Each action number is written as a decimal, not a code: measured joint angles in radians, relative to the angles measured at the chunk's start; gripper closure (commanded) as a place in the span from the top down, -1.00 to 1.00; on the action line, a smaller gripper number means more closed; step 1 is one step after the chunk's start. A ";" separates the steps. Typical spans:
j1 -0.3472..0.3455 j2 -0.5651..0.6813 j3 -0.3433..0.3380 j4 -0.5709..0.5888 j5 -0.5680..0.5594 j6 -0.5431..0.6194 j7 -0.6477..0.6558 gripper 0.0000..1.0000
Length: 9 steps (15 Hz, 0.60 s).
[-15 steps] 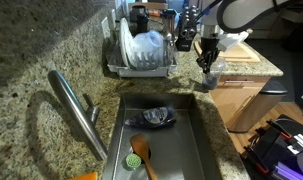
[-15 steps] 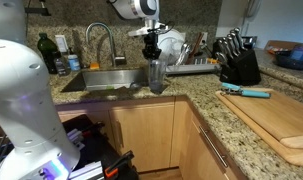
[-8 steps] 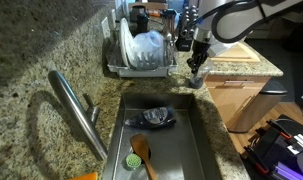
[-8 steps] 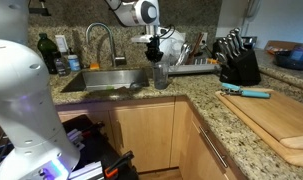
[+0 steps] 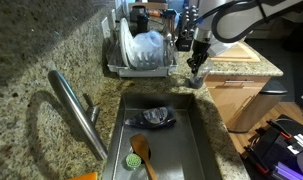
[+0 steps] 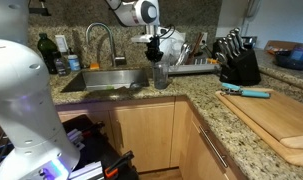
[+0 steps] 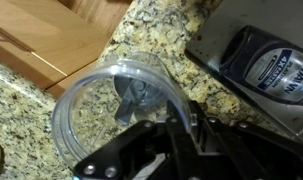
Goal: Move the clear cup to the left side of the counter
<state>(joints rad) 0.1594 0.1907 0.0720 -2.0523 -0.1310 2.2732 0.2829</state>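
Fingers of the black two-fingered gripper stand close together, pinching one side of the small transparent, faintly bluish tumbler, the clear cup. In the wrist view one grey pad shows inside the cup, seen through its wall. The other finger sits just outside the rim, so the thin wall passes between them. Most of the cup's round mouth spreads away from the fingers, toward the pale wooden cabinet fronts beyond the worktop's edge.

In both exterior views the gripper points straight down. The cup stands upright directly under the fingertips, with its upper part hidden by them. The cup's base is right at the speckled tan-and-brown granite counter. It touches the stone.

Just beside the fingers on one side is the corner of the steel sink. Farther back stands the grey dish rack with white plates. In the wrist view a dark bottle with a silver printed label lies in the sink close behind the fingers, apart from the cup.
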 measured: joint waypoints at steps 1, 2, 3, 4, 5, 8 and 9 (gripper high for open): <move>0.000 0.000 0.000 0.000 0.000 0.000 0.000 -0.18; 0.000 0.000 0.000 0.000 0.000 0.000 0.000 -0.17; 0.000 0.000 0.000 0.000 0.001 -0.003 0.000 -0.08; 0.000 0.000 0.000 0.000 0.003 -0.009 0.000 0.08; 0.000 0.000 0.000 0.000 0.006 -0.016 0.001 0.20; 0.000 0.000 0.000 0.002 0.026 -0.038 0.002 0.64; 0.000 0.000 0.000 0.002 0.034 -0.041 0.002 0.80</move>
<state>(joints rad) 0.1594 0.1909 0.0721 -2.0501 -0.0968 2.2324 0.2844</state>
